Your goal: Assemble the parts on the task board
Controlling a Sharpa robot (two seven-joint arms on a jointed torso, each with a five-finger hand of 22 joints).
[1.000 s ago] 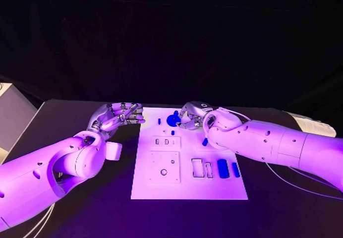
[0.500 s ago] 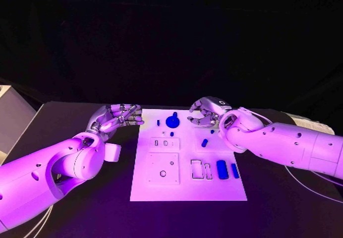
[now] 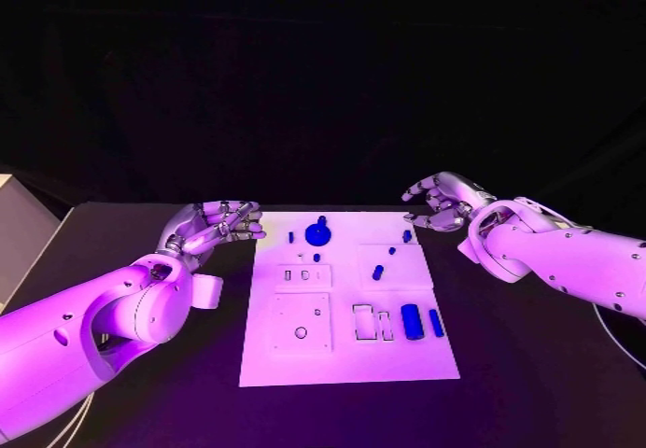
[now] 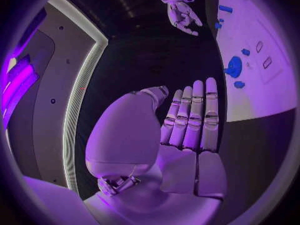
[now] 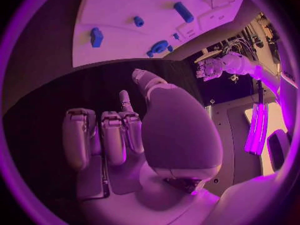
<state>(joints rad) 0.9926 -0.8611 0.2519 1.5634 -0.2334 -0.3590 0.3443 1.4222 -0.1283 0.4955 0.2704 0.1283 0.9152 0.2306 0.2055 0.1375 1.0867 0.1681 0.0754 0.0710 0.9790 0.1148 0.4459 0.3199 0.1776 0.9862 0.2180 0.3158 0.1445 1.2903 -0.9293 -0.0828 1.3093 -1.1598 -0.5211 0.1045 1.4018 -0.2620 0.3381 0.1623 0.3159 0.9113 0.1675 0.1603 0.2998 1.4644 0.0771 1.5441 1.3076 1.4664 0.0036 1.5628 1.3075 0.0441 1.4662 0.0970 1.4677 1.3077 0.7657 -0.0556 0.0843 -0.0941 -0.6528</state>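
Note:
The white task board (image 3: 344, 350) lies in the middle of the black table. On it are a round blue part (image 3: 319, 231) at the far end, small blue parts (image 3: 407, 236) (image 3: 378, 273) further right, and two blue cylinders (image 3: 412, 320) near the right edge. My left hand (image 3: 216, 224) hovers just off the board's far left corner, fingers part open and holding nothing (image 4: 190, 120). My right hand (image 3: 442, 201) hangs beyond the far right corner, fingers bent and apart, with nothing in them (image 5: 112, 135). The right wrist view has the board (image 5: 125, 10) ahead of that hand.
Several white recessed blocks and slots (image 3: 301, 322) sit on the board's near half. A pale box (image 3: 14, 224) stands at the table's left edge. Bare black table lies on both sides of the board.
My right hand has pulled away from over the board's far middle, out to the right past its edge. A small blue part on the far right has come into view. The left hand has stayed put.

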